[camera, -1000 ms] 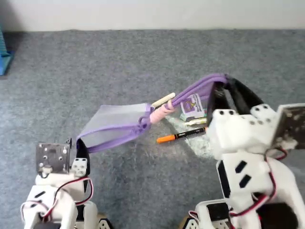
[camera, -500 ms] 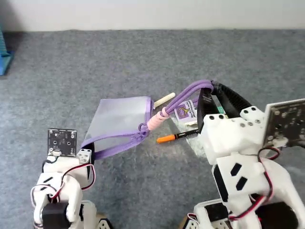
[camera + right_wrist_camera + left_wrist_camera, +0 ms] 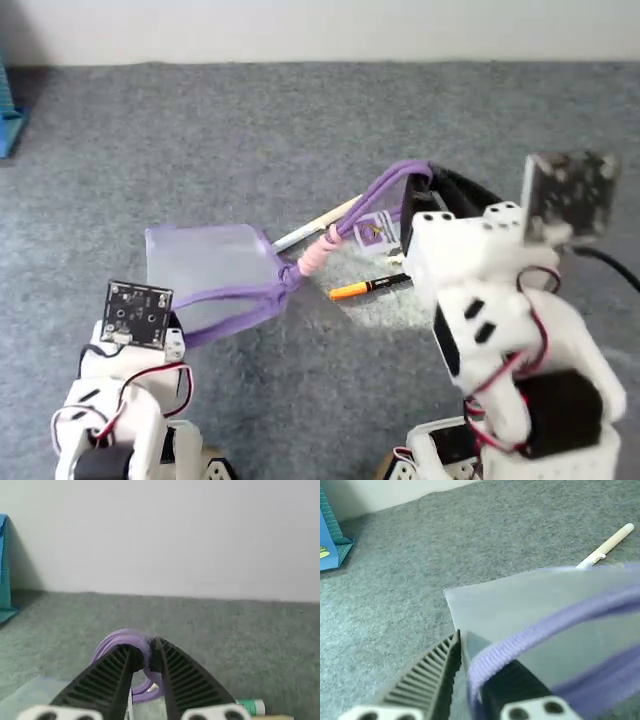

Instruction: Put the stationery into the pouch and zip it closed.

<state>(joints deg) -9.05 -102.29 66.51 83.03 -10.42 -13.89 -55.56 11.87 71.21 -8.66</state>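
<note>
I am holding the pouch (image 3: 205, 265) stretched between left fingers (image 3: 435, 665) clamped on its edge and right fingers (image 3: 107, 672) clamped on its strap (image 3: 385, 187), the orange pen (image 3: 368, 288) lying nearer the right.

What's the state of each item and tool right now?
pouch, stretched between both tools, zip unclear
orange pen, lying on carpet, outside pouch
white pen, lying on carpet, outside pouch
left tool, shut on pouch corner
right tool, shut on pouch strap
</note>
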